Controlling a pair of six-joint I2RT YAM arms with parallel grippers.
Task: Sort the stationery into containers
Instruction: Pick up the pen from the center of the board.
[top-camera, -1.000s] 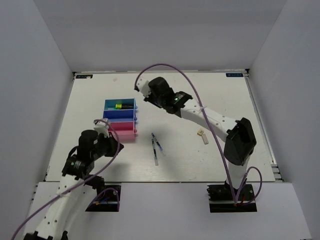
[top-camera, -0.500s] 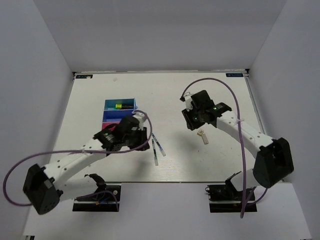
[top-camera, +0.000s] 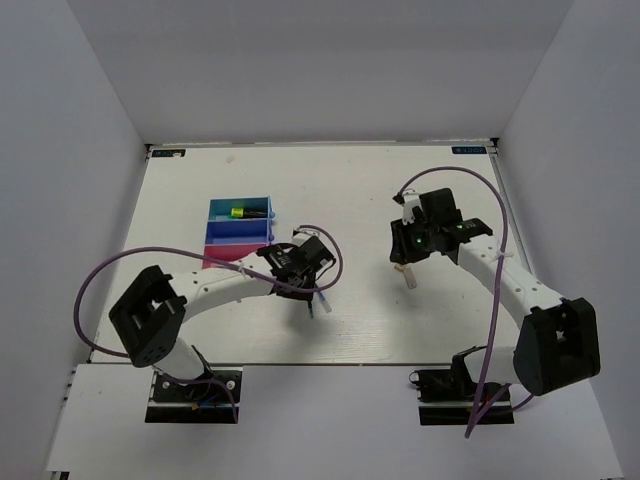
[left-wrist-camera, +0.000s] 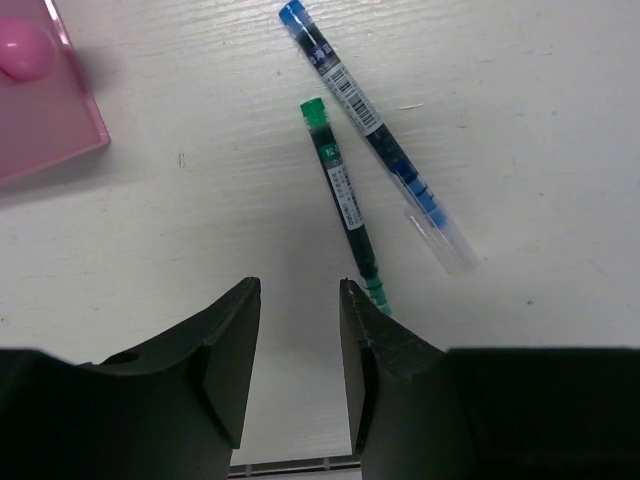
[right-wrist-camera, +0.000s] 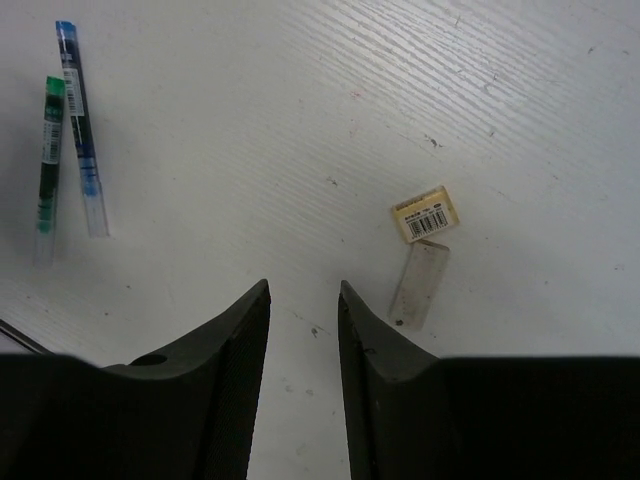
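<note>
The green pen (left-wrist-camera: 345, 205) and the blue pen (left-wrist-camera: 375, 135) lie side by side on the white table. My left gripper (left-wrist-camera: 298, 290) hovers open just to their near left, nothing between its fingers. A small cream piece (right-wrist-camera: 424, 215) with a barcode label lies beside a pale flat strip (right-wrist-camera: 420, 285). My right gripper (right-wrist-camera: 303, 290) is open and empty to its left. The light blue tray (top-camera: 216, 208) holds a black highlighter (top-camera: 238, 212) with a yellow-green end. The dark blue tray (top-camera: 238, 231) and the pink tray (top-camera: 230, 253) sit in front of it.
White walls enclose the table on three sides. A purple cable (top-camera: 120, 265) loops from the left arm, another (top-camera: 490, 200) from the right. The pink tray's corner (left-wrist-camera: 40, 110) sits close to the left gripper's upper left.
The left arm swung right from beside the trays to the pens. The right arm moved from right of the trays to the cream piece. Both grippers went from shut to open.
</note>
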